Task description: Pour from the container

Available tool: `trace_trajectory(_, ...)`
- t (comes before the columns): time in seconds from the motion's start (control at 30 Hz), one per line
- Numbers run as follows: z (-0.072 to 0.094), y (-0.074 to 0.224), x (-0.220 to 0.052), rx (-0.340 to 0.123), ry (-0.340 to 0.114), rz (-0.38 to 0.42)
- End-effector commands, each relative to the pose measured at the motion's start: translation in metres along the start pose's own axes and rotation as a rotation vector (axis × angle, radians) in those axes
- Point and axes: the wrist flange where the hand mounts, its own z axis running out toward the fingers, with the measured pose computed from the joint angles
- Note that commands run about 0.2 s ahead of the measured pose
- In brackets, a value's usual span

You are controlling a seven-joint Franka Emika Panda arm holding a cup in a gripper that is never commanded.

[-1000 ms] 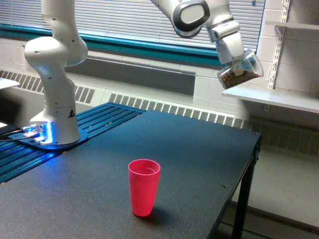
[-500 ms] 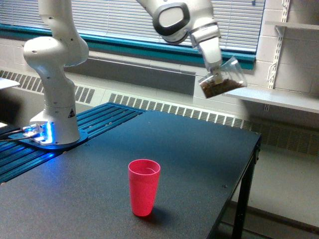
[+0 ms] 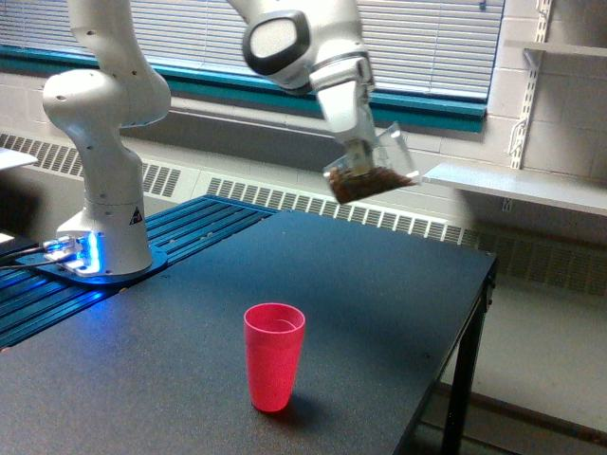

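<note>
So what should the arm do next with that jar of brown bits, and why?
Probably carry the container further toward the exterior view's left and lower. The gripper holds it tilted, high above the table, not yet over the pink cup, so pouring now would likely miss.

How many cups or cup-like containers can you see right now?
2. The clear container with brown bits is held tilted in the gripper above the table; the pink cup stands upright on it. None seem hidden.
</note>
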Motion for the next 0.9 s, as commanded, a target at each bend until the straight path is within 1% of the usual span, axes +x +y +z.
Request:
trace_trajectory(0.03,0.000,0.038,0.000,-0.032,0.010,0.053)
trace_trajectory(0.07,0.001,0.044,-0.001,-0.040,0.010,0.064)
trace_trajectory(0.17,0.004,0.055,-0.004,-0.044,-0.004,0.092)
trace_trajectory(0.37,0.010,0.084,-0.008,-0.081,-0.010,0.133)
trace_trajectory(0.57,0.018,0.107,-0.015,-0.108,-0.033,0.185)
trace_trajectory(0.9,0.031,0.142,-0.026,-0.187,-0.070,0.254)
